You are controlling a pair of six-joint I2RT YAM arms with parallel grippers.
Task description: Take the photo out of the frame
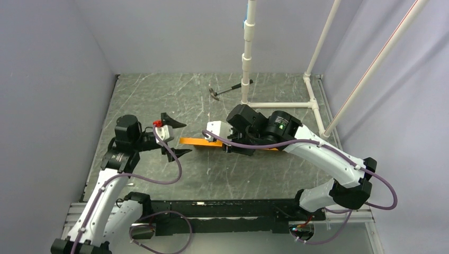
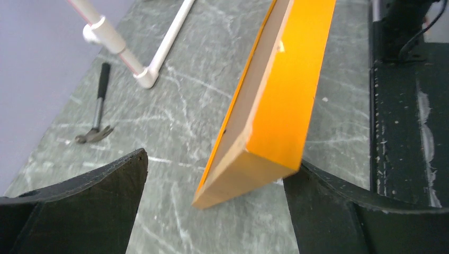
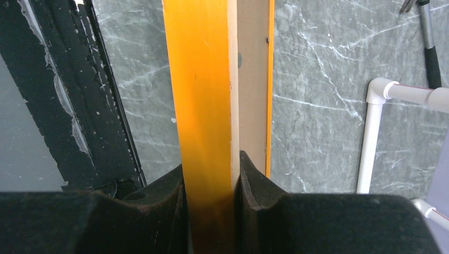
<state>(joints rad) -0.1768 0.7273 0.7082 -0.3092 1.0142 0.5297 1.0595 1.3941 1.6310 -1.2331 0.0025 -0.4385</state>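
Note:
The frame is a bright-orange border, held up on its edge over the middle of the table. My right gripper is shut on its rail, and in the right wrist view the two pads pinch the orange rail from both sides. The photo shows only as a plain brown board back set inside the frame; its printed side is hidden. My left gripper stands open at the frame's left end. In the left wrist view the frame's corner sits between the spread fingers, close to the right one.
A small hammer lies at the back of the table beside a white pipe stand, whose base bars run along the right side. A black rail crosses the near edge between the arm bases. Grey walls close in the left and back.

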